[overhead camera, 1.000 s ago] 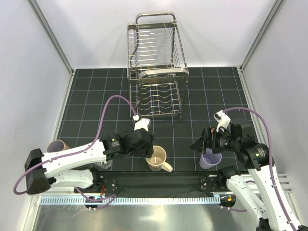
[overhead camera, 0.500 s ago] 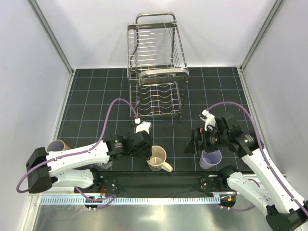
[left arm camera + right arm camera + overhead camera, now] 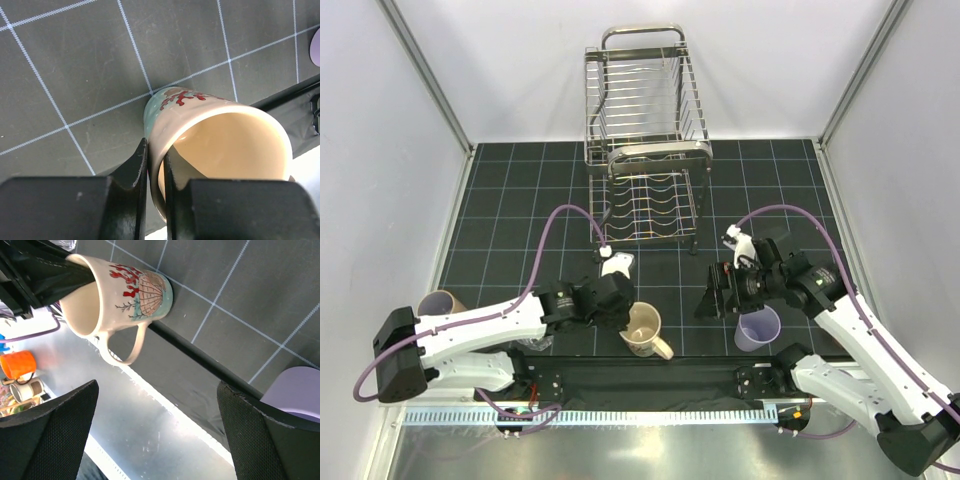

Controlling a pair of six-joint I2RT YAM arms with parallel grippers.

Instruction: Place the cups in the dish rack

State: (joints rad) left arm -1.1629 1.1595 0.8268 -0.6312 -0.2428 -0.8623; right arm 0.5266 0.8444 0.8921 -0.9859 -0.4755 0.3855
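Note:
My left gripper [image 3: 625, 315] is shut on the near rim of the pinkish-beige mug [image 3: 645, 330], one finger inside and one outside [image 3: 156, 175]. The mug [image 3: 220, 130] has a coral-and-shell print and a handle and leans on the black mat near the front edge. My right gripper [image 3: 708, 303] is open wide and empty, just right of that mug [image 3: 115, 295] and left of the lavender tumbler [image 3: 758, 328]. The tan mug [image 3: 438, 303] stands at the far left. The clear glass [image 3: 533, 343] is half hidden under my left arm. The dish rack [image 3: 642, 140] stands at the back centre.
A black bar [image 3: 650, 375] and a metal ledge [image 3: 650, 440] run along the front edge just in front of the mug and tumbler. White walls close off both sides and the back. The tumbler also shows in the right wrist view [image 3: 295, 392].
My right gripper has swung left, from over the lavender tumbler toward the pinkish-beige mug. My left gripper has shut on the mug's rim, shifted slightly.

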